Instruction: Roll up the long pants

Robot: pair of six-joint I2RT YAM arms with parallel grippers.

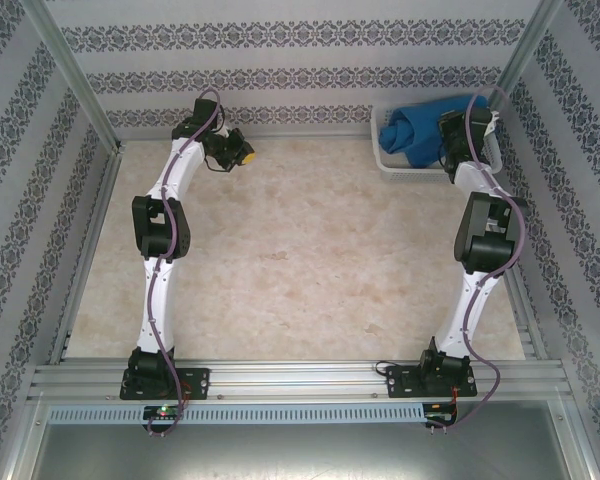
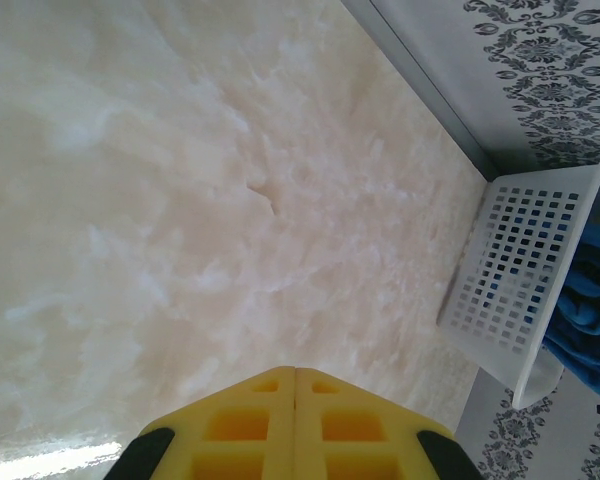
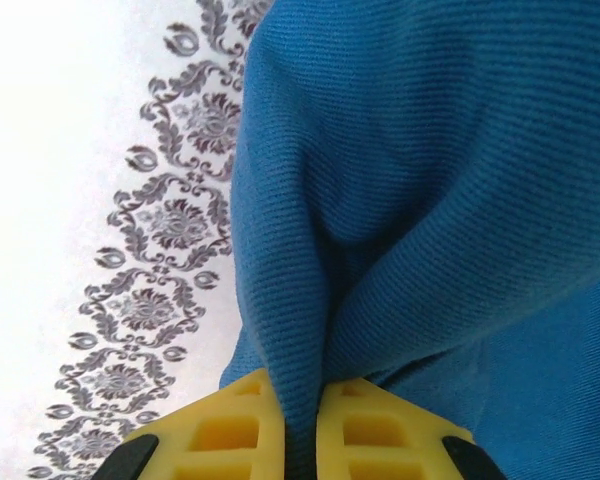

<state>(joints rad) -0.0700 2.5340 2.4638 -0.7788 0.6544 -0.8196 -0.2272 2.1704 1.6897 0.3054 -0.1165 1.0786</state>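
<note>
Right tool (image 3: 300,425), pinching long pants (image 3: 430,200), in basket (image 1: 382,155)

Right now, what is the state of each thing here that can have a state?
pants: bunched up in the basket, one fold pinched.
basket: upright on the table, holding the pants.
left gripper: shut, empty.
right gripper: shut on the pants.

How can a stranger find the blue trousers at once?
Look to the far right corner of the pale marbled table, where a white plastic mesh basket stands by the patterned wall. The royal-blue soft fabric long pants are bunched inside it, pinched by the right pincer; nothing else there is blue.
</note>
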